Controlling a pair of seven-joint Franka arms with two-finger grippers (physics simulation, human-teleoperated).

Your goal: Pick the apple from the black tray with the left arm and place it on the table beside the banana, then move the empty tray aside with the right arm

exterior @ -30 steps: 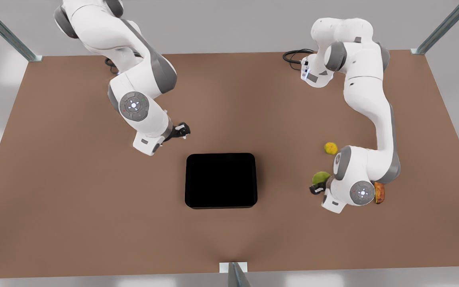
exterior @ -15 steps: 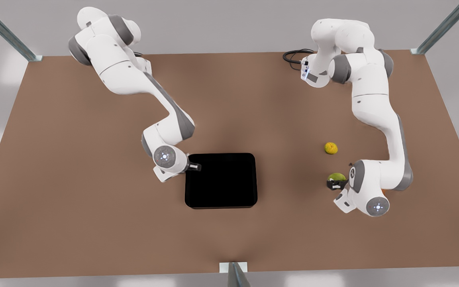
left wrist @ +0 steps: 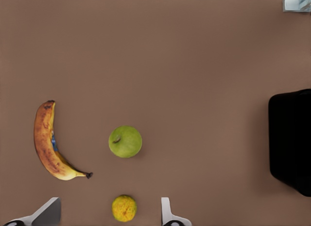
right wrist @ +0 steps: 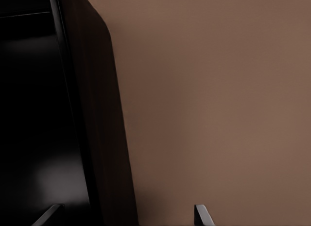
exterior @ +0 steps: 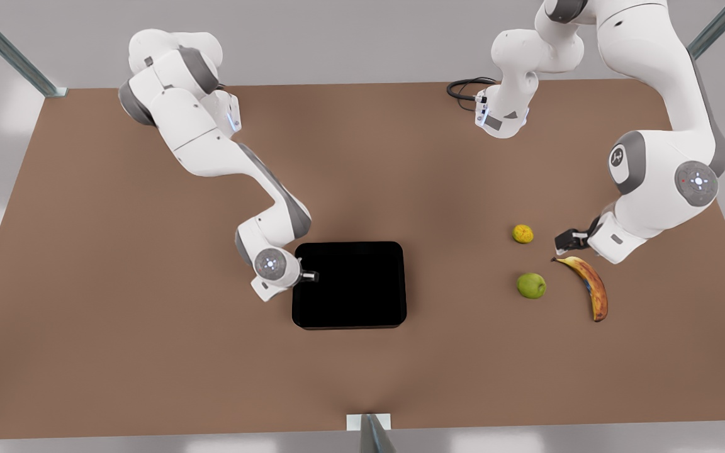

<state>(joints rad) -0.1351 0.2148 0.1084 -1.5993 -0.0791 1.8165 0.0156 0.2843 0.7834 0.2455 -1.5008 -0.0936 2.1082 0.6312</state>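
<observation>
left gripper (exterior: 565, 239) spread wide and empty up above the banana's (exterior: 591, 285) stem end, apple (exterior: 531, 285) sitting on the table (exterior: 117, 327) just beside the banana, right gripper (exterior: 309, 275) spread astride the black tray's (exterior: 349, 285) rim, bumpy little fruit (exterior: 522, 233) nearby

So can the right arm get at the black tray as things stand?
Probably yes: the right tool already sits at the empty black tray's rim, fingers open astride the wall, with bare table around it.

Even, soft overhead light; faint shadows; dull sheen inside black tray (right wrist: 43, 177); no blur
</observation>
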